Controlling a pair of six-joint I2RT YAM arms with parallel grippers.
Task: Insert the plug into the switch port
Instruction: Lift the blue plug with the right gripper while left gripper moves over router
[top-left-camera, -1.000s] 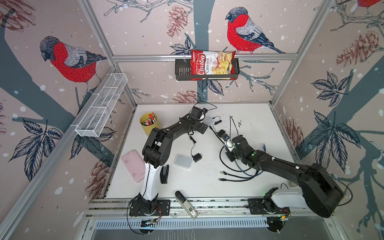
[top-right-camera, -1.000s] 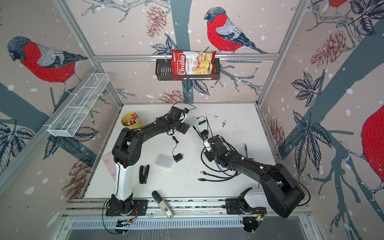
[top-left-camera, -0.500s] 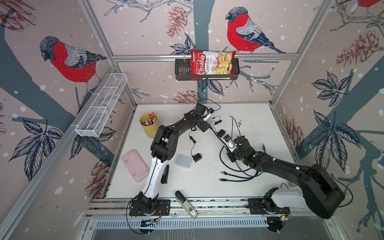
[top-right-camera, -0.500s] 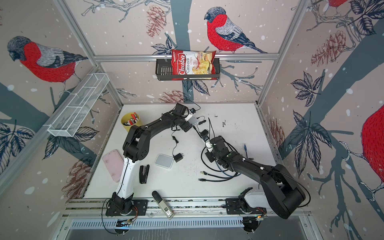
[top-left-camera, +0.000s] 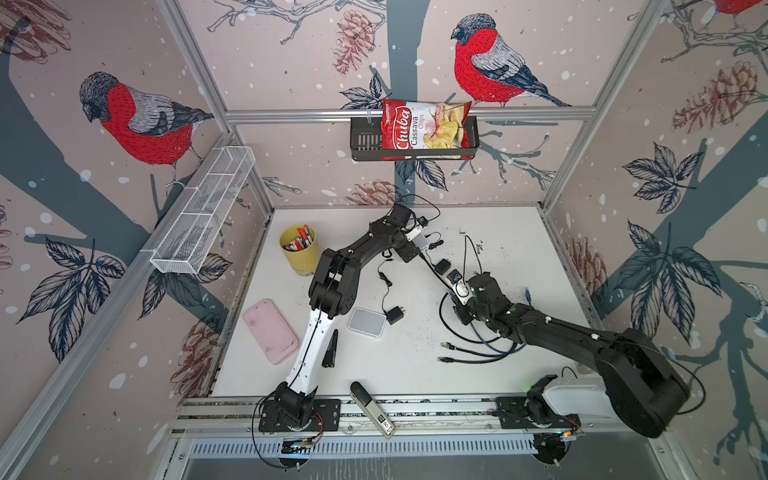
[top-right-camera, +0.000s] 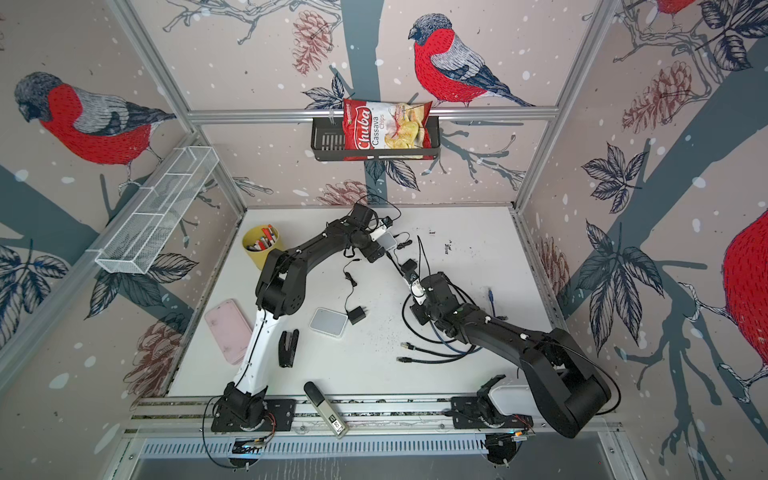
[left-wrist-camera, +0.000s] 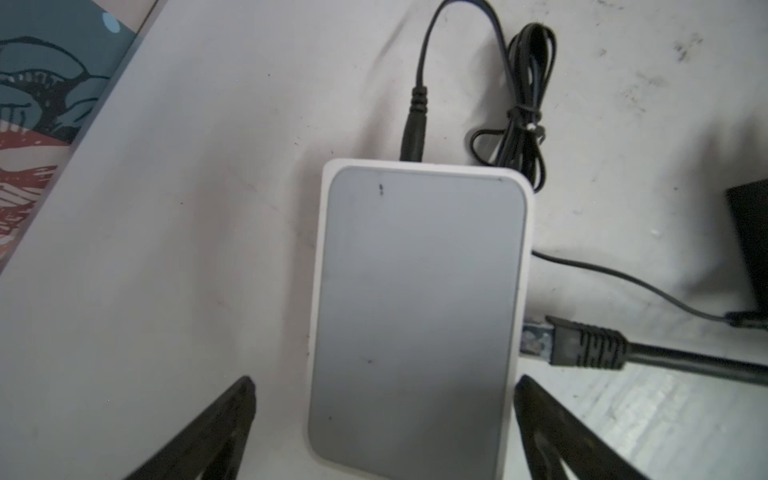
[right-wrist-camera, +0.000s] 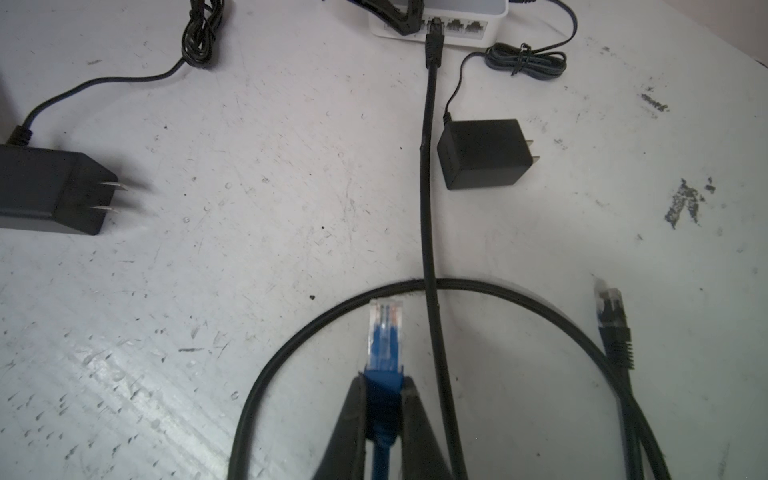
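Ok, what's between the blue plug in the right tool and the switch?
In the right wrist view a black cable loop crosses just ahead of the blue plug; past it, the black cable already plugged in runs on to the switch.

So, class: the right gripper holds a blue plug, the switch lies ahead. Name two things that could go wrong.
1. The left gripper stands open astride the switch, so a push may slide it.
2. The black cable already plugged in lies beside the blue plug in the right gripper; it could snag.
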